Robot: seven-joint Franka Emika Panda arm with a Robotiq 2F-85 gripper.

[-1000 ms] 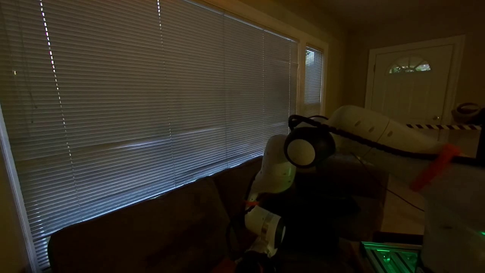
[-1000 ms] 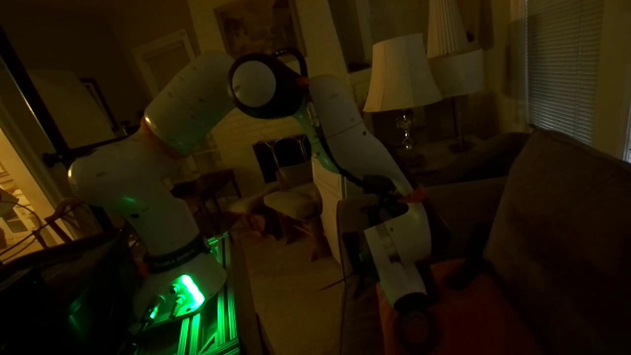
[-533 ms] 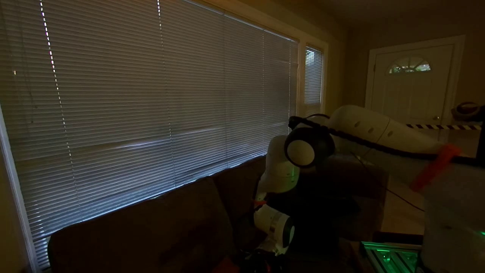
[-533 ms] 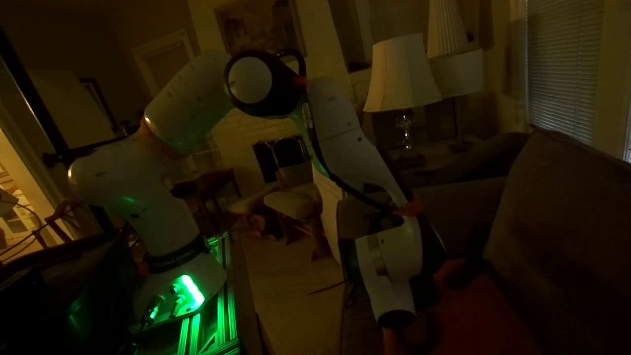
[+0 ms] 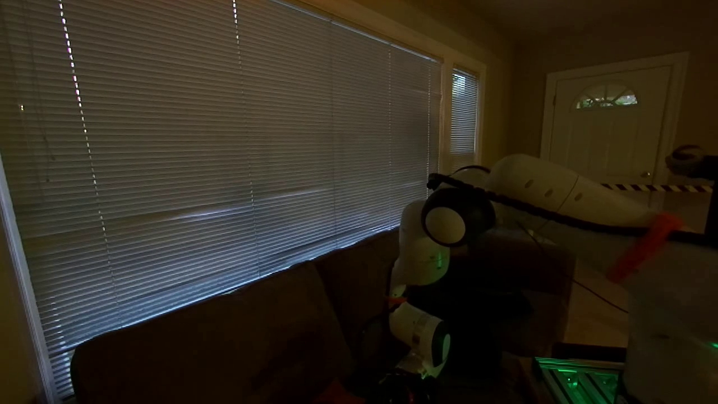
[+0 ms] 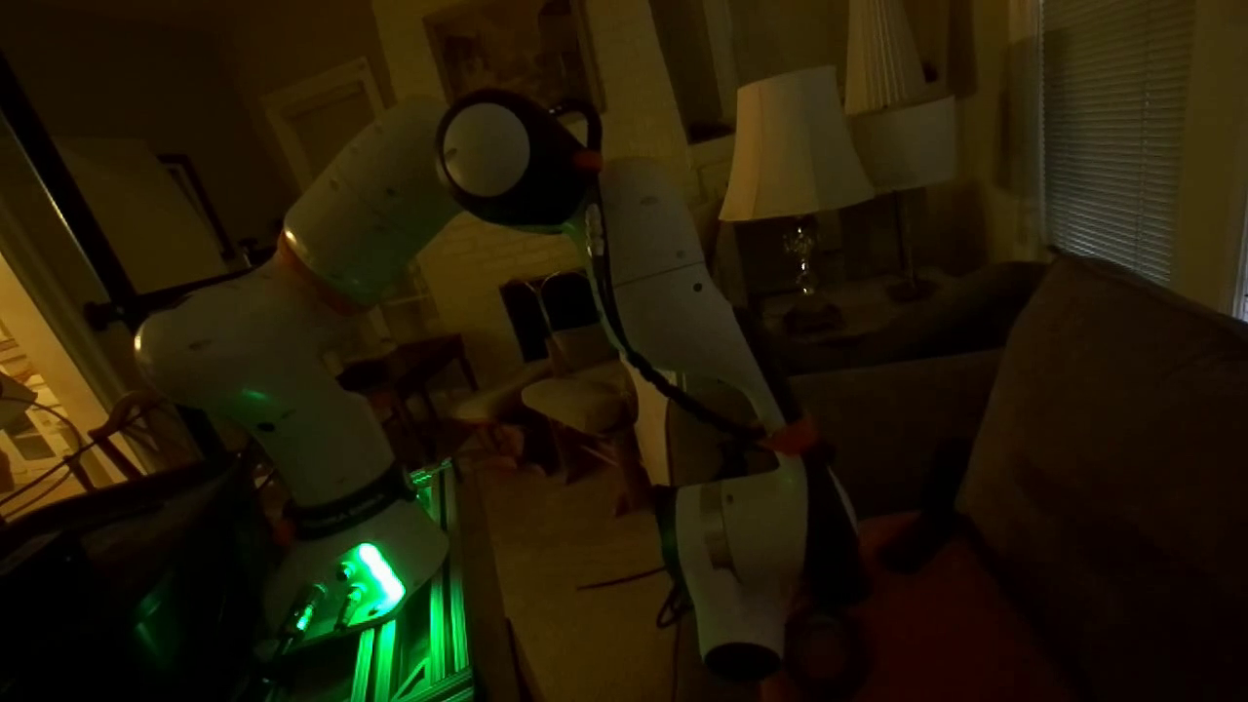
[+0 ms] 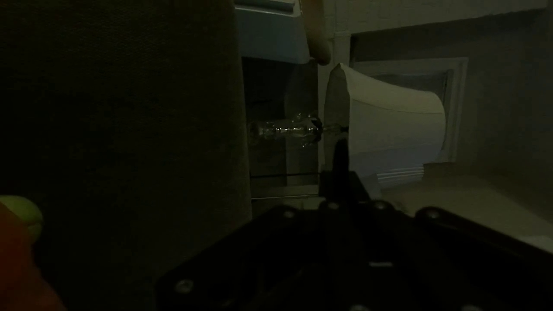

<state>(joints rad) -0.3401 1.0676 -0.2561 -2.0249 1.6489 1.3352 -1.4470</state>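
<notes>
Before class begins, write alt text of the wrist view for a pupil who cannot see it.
A shut, empty gripper juts from the dim picture's bottom; beyond it, a white-shaded lamp appears sideways. A dark sofa fills most of the left, with a rounded green object and something orange at that edge.

A dark brown sofa (image 5: pixel 241 336), in both exterior views, bears an orange cloth (image 6: pixel 960 629) lying in front of its back cushion (image 6: pixel 1111 419). A dark shape (image 6: pixel 921 536), too dim to make out, sits at the cloth's edge. In the wrist view, a rounded yellow-green object (image 7: pixel 23 214) shows just against the orange cloth.
</notes>
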